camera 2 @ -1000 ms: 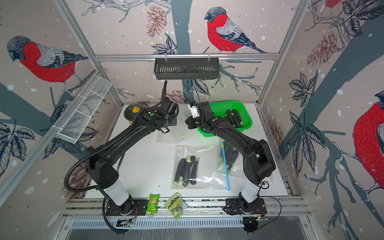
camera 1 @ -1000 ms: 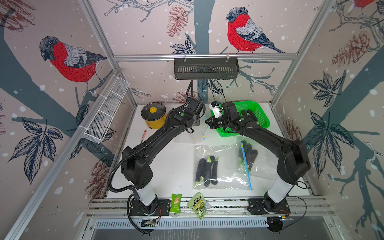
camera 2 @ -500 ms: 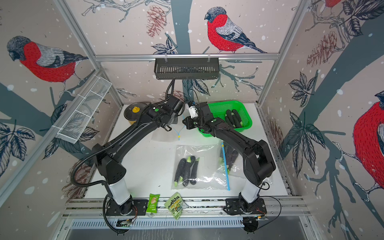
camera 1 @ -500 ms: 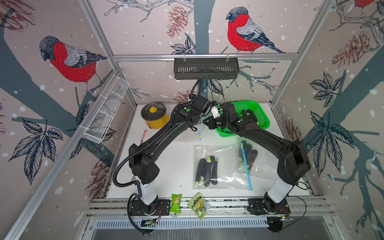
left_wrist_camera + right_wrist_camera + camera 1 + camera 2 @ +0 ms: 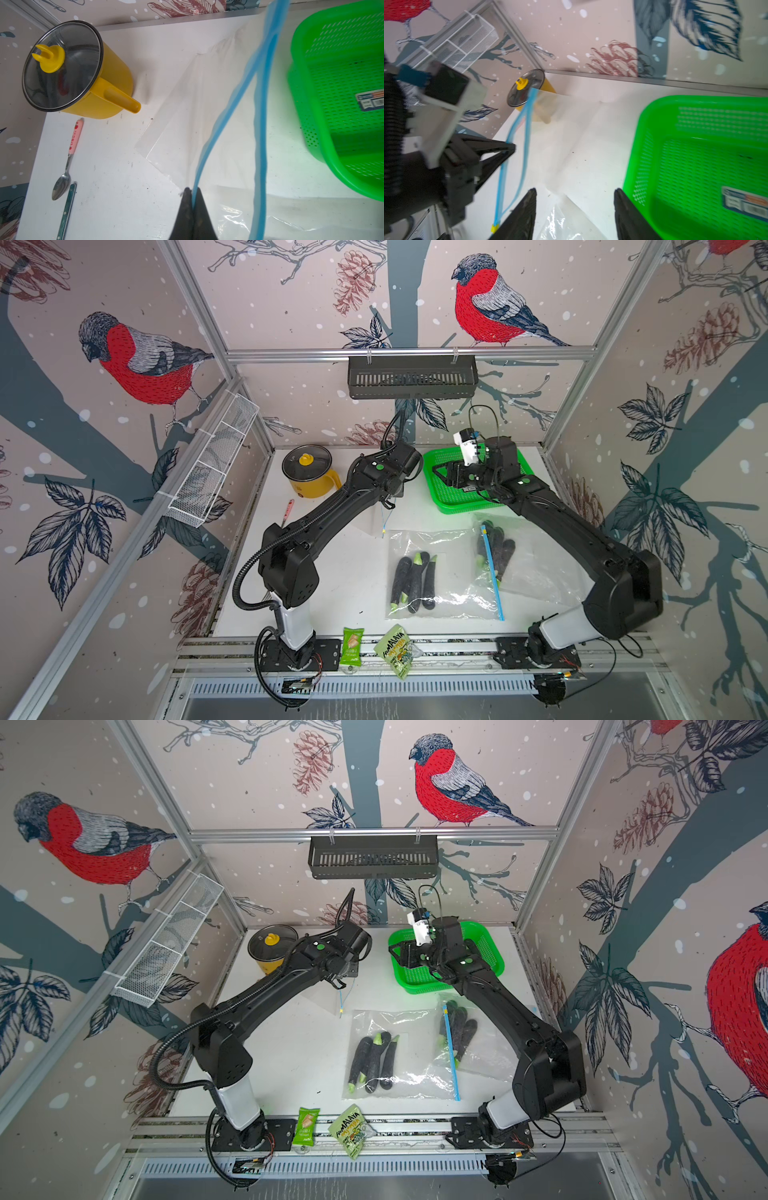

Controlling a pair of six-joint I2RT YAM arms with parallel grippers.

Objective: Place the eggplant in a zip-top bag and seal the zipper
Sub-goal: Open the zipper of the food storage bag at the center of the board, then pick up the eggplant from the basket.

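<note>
Snack packet (image 5: pixel 395 650) on the front rail (image 5: pixel 453 649): print reads approx. "FunMALAYA". Sticker (image 5: pixel 372 101) in green basket (image 5: pixel 307 68): barcode label, text illegible. Small green packet (image 5: pixel 352 646): print unreadable.

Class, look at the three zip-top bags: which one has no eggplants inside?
The bag pinched at its blue zipper by the left arm's fingers. The middle bag and the right bag lie flat, holding eggplants.
</note>
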